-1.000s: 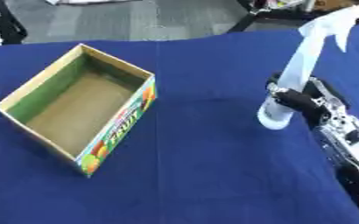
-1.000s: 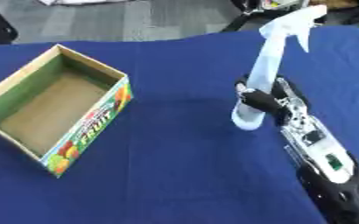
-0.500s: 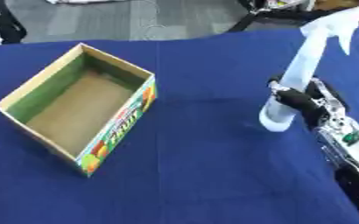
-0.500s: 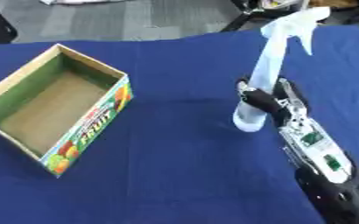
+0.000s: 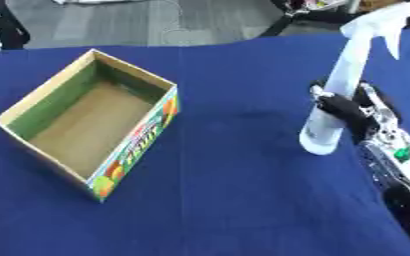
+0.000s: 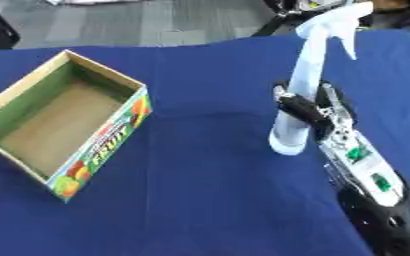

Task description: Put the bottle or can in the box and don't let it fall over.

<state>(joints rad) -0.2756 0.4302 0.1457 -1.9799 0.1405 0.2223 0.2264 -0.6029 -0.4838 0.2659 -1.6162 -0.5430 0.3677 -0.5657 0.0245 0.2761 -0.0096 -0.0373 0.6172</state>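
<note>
The right robot hand [image 6: 309, 111] has its fingers curled round the upright spray bottle [image 6: 303, 95], low on the body. Keep it vertical during transfer to the box [image 5: 86, 125], well left across the surface [image 5: 235, 200].

Both head cams look down, close; both share box [image 5: 86, 125], bottle [image 6: 300, 95], right hand [image 6: 318, 112].

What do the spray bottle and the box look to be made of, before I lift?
The spray bottle looks like white plastic with a smooth, slightly glossy skin and a moulded trigger head. The box looks like cardboard: matte green walls and a brown floor inside, thin brown rim edges, printed fruit graphics outside. The right hand is curled round the bottle.
</note>
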